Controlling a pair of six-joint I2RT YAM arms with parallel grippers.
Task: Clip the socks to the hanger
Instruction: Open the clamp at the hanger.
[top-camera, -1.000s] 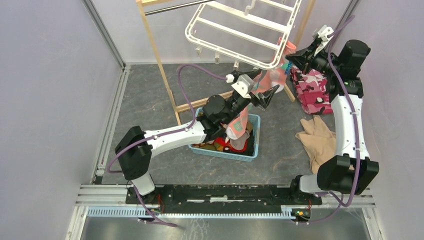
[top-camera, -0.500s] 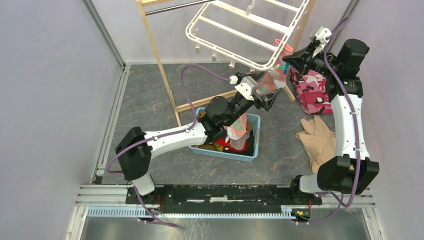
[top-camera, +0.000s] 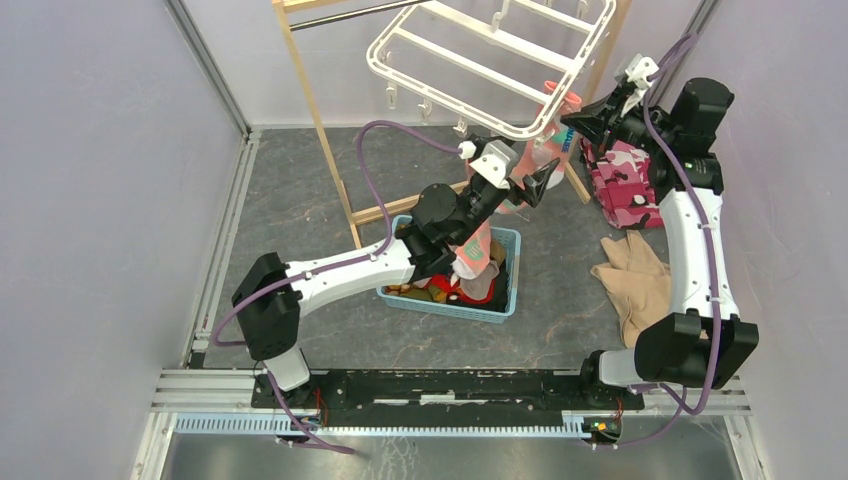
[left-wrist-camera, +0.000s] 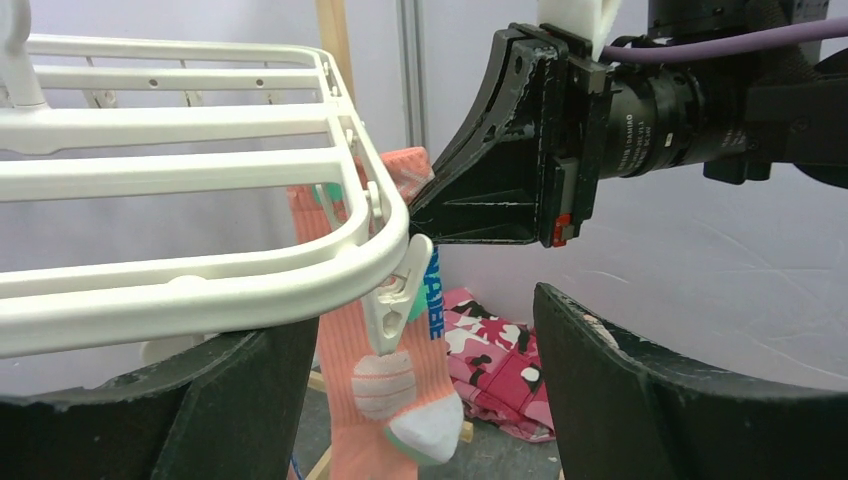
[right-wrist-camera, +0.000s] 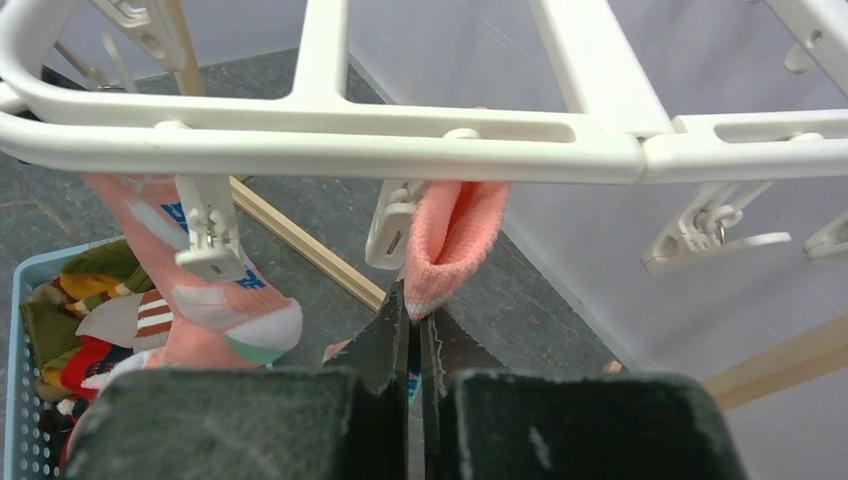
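Salmon sock (left-wrist-camera: 385, 385) is held up beside the hanger (left-wrist-camera: 200, 160) corner; right hand (right-wrist-camera: 410, 300) is closed, its tips pinched on the sock's cuff edge just under the rim; left hand (left-wrist-camera: 425, 330) is held wide open below the rim, nothing gripped, the sock seen beyond its fingers; other socks (top-camera: 470, 285) are piled in the blue basket (top-camera: 505, 300) on the desk (top-camera: 300, 180)

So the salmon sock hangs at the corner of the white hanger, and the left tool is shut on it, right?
Not quite. The left tool is open: its fingers stand wide apart on either side of the salmon sock and do not grip it, as the left wrist view shows. The sock does hang near the corner of the white hanger, but from the right tool.
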